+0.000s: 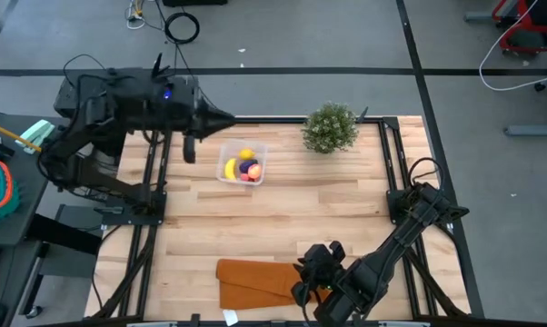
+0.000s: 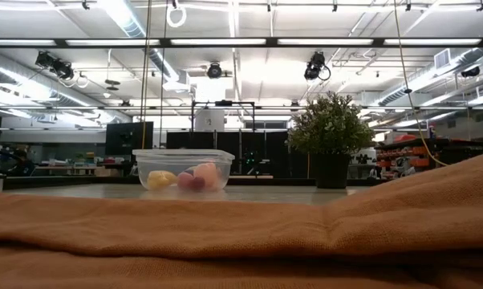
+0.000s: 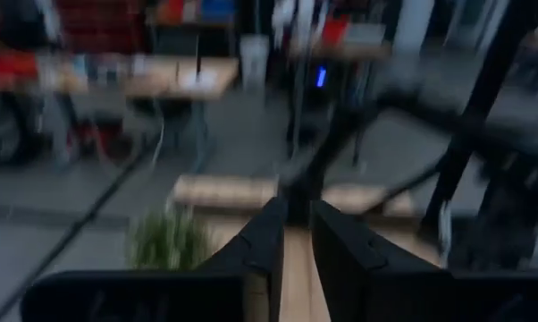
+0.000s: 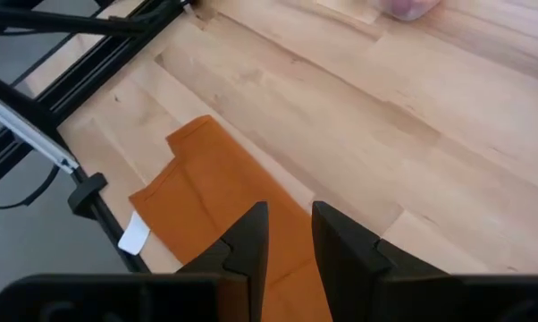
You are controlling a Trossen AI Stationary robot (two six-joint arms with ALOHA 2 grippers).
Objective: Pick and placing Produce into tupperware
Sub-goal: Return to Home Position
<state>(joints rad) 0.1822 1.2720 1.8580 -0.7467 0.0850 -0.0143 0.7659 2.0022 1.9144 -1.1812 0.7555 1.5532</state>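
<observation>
Far left, left end effector (image 3: 296,215): slightly open, empty
Near right, right end effector (image 4: 290,211): partly open, empty, above cloth (image 4: 217,179)
Tupperware (image 1: 261,151): holds produce (image 1: 246,168)

A clear tupperware (image 1: 258,151) holds a yellow banana (image 1: 230,169), a yellow lemon (image 1: 246,153), a dark purple piece (image 1: 249,167) and a red-peach round fruit (image 1: 254,176) on the pale, plank-striped wooden table (image 1: 283,218). A green bushy plant (image 1: 330,127) in a dark pot (image 2: 330,170) stands by the far edge, and an orange-brown cloth (image 1: 255,282) lies by the near edge.
</observation>
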